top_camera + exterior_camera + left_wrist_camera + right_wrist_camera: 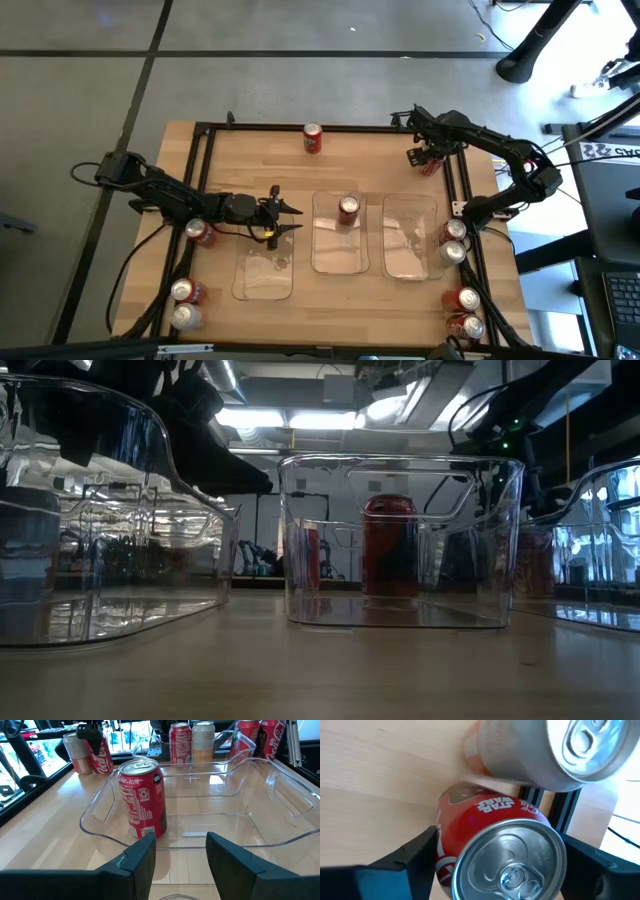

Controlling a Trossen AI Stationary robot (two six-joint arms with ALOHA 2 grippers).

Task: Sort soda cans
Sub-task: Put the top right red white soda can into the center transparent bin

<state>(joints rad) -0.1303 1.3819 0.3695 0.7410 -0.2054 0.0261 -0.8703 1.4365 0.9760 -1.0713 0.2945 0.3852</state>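
My right claw [495,855] straddles a red can [495,845] at the table's far right corner, fingers closed on either flank, gripping it. A paler can [540,750] stands touching it, so I should lift straight up without nudging it. My left claw [180,855] hangs part open and empty before the middle tray [250,785], which holds one red can [142,795].

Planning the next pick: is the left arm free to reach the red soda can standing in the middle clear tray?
Probably yes: the left end effector is open and empty, facing the red soda can with nothing between.
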